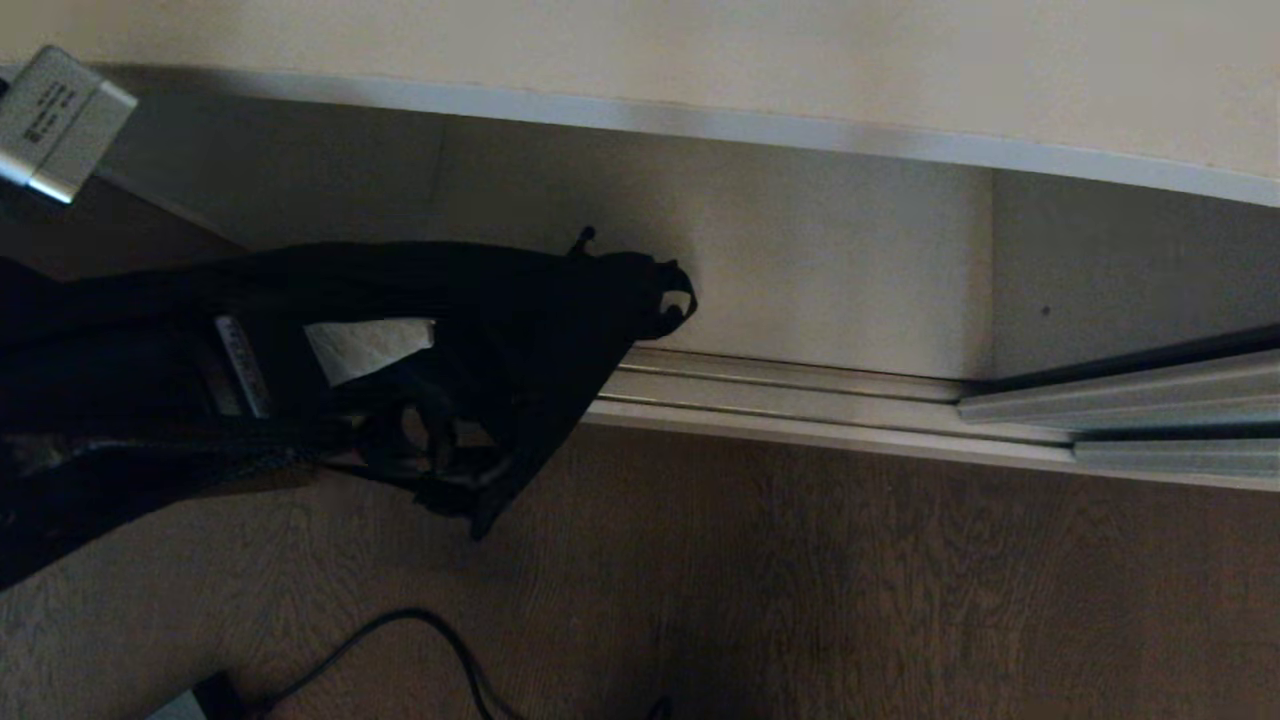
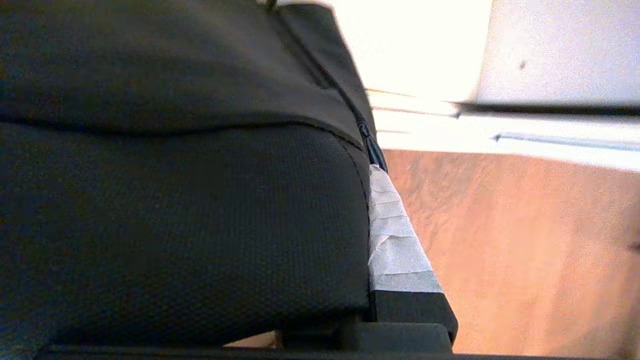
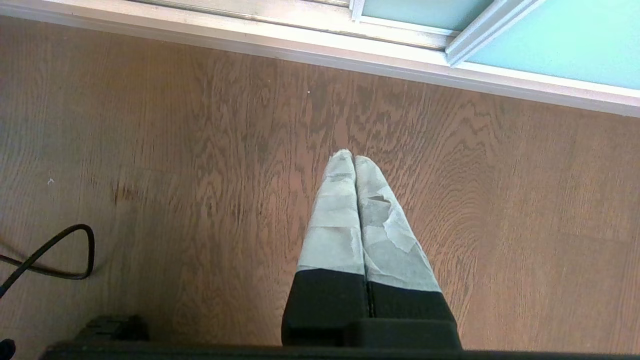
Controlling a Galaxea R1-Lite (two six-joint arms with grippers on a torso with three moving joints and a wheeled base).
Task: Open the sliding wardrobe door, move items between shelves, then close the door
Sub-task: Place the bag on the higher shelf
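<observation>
Fabric, black and limp, is seen draped from the left gripper (image 2: 400,260), which is closed on the bag (image 1: 480,330) at the left of the head view, in front of the open wardrobe and above the wood-grain floor (image 1: 800,580). One taped fingertip (image 2: 395,245) shows beside the woven cloth in the left wrist view; the other is hidden under it. The bag sags into a point, with a small top loop (image 1: 675,305) toward the cabinet, so it is judged light, soft and apt to slump or snag; a firmer hold is probably offered by the loop or straps. The lowest compartment (image 1: 820,270), under an off-white shelf (image 1: 700,120), is shown with nothing in its visible part. The sliding wardrobe door (image 3: 550,45) is drawn aside in its track (image 1: 800,395). The right gripper (image 3: 355,160) hangs over the floor, fingers pressed together on nothing.
</observation>
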